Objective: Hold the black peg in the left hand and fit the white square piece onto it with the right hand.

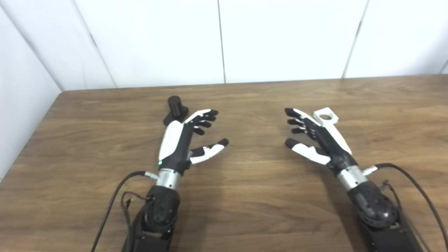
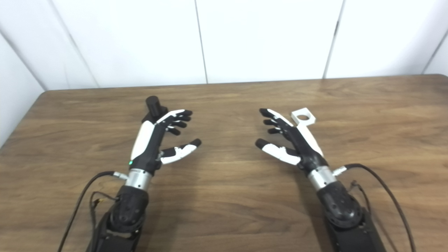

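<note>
The black peg point(image 1: 175, 109) stands on the wooden table point(image 1: 245, 196), a short cylinder on a dark base, just beyond my left hand point(image 1: 187, 138). That hand is open, fingers spread and thumb out, holding nothing; its back hides part of the peg's base. The white square piece point(image 1: 326, 116) with a round hole lies flat on the table right behind my right hand point(image 1: 313, 138). My right hand is open too, palm facing inward, empty. In the right eye view the peg point(image 2: 154, 106) and the white piece point(image 2: 303, 117) sit likewise behind each hand.
White wall panels point(image 1: 224, 38) rise behind the table's far edge. The table's left edge point(image 1: 31, 140) runs diagonally near my left arm. Black cables point(image 1: 112, 203) trail from both wrists over the table near the front.
</note>
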### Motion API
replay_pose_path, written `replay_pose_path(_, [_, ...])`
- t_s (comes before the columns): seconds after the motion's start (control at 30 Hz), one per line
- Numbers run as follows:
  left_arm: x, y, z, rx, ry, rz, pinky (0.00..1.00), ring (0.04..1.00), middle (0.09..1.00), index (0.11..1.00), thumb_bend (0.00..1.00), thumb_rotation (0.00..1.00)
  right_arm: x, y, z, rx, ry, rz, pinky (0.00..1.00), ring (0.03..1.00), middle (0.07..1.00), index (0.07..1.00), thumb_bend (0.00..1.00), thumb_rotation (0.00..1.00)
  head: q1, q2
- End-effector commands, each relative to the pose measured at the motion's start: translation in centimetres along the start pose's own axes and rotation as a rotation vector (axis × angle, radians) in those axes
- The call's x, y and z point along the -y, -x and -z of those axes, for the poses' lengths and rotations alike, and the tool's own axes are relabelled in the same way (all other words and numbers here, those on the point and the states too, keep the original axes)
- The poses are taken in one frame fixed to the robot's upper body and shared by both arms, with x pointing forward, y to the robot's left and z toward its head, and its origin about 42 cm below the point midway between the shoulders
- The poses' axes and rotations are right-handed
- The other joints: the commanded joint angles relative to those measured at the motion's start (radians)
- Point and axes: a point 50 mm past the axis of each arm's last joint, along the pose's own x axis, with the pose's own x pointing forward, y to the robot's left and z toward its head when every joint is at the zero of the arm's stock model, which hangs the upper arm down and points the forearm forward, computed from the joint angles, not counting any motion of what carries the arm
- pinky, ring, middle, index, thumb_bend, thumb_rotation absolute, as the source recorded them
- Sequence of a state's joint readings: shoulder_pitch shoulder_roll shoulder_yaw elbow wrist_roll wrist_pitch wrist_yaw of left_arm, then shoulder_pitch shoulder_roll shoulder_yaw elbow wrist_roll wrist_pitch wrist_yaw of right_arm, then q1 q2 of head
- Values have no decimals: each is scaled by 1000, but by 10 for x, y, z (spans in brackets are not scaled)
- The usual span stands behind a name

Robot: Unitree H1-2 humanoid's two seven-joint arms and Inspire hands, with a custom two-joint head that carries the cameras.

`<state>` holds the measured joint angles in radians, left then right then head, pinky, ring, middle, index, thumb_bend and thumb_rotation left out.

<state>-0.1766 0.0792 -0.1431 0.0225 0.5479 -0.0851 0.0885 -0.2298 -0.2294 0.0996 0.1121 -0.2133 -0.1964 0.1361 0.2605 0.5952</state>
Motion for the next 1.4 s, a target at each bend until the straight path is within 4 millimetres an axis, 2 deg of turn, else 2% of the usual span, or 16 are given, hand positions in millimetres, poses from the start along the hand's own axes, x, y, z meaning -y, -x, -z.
replay_pose_path(0.0, [1,-17,-18,74,-9,-42,597,698,754,763,583,312,17,-8,-12,93,4,37,775,855,898,890,689,691,23,-4])
replay_pose_path(0.13, [6,-18,-18,72,-12,-43,589,694,753,760,593,302,19,-6,-11,92,-12,26,766,872,914,900,656,681,11,-3])
replay_pose_path(0.33, [5,-18,-19,67,-32,-69,591,692,746,753,599,295,19,-8,-11,94,-6,23,756,867,907,898,663,685,4,-2])
replay_pose_path(0.47, [2,-18,-20,62,-53,-128,617,744,770,739,600,265,21,-8,-11,92,-8,23,771,874,912,902,653,675,1,-1])
replay_pose_path(0.7, [-8,-21,-19,58,-73,-162,639,760,788,745,590,246,22,-8,-10,95,5,22,764,866,910,901,646,676,-1,-4])
replay_pose_path(1.13, [-55,-38,-10,68,-282,-204,655,752,774,709,614,317,25,-10,-8,90,-2,25,759,860,903,900,645,671,-6,-7])
replay_pose_path(1.37, [-78,-50,-12,71,-354,-281,644,752,779,709,610,311,26,-13,-7,96,1,24,766,868,908,900,653,678,-8,-12])
